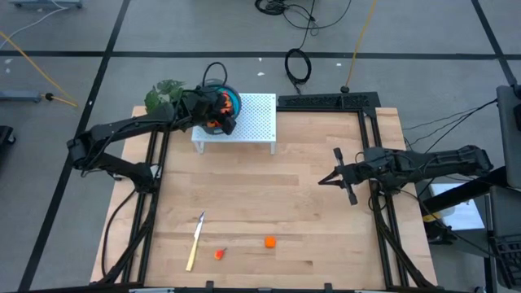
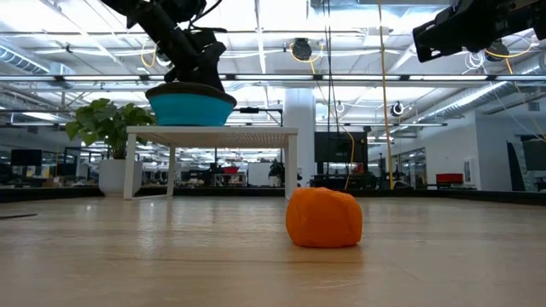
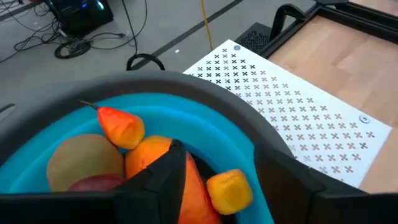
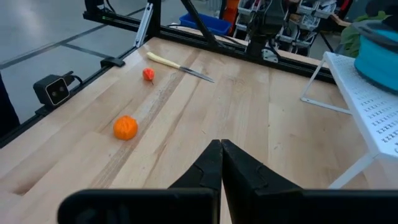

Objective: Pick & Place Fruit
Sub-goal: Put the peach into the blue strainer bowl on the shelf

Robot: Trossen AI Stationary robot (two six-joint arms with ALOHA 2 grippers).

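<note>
A blue bowl (image 1: pixel 230 102) with a grey rim (image 3: pixel 205 99) stands on a white perforated stand (image 1: pixel 252 122) at the table's far left. It holds an orange stemmed piece (image 3: pixel 121 127), an olive-brown oval (image 3: pixel 84 162), a dark red piece (image 3: pixel 99 183), a larger orange piece (image 3: pixel 196 183) and a small yellow-orange piece (image 3: pixel 230 190). My left gripper (image 3: pixel 227 162) is open over the bowl, one finger inside and one over the rim. An orange piece (image 1: pixel 269 242) and a tiny red-orange one (image 1: pixel 219 254) lie near the table's near edge. My right gripper (image 4: pixel 221 146) is shut, hovering at the table's right. My left gripper comes at the bowl from above, slanting down. One finger (image 3: pixel 165 180) stands inside it in front of the larger orange piece, and the other (image 3: pixel 292 186) is over the rim. I cannot tell whether either finger touches the fruit or the bowl.
A pale yellow-handled knife (image 1: pixel 195 240) lies left of the two loose pieces. A green leafy plant (image 1: pixel 163 94) stands just off the table's far-left corner beside the stand. Black frame rails (image 1: pixel 370 146) border the table. Bare wood stretches between the stand and the loose fruit.
</note>
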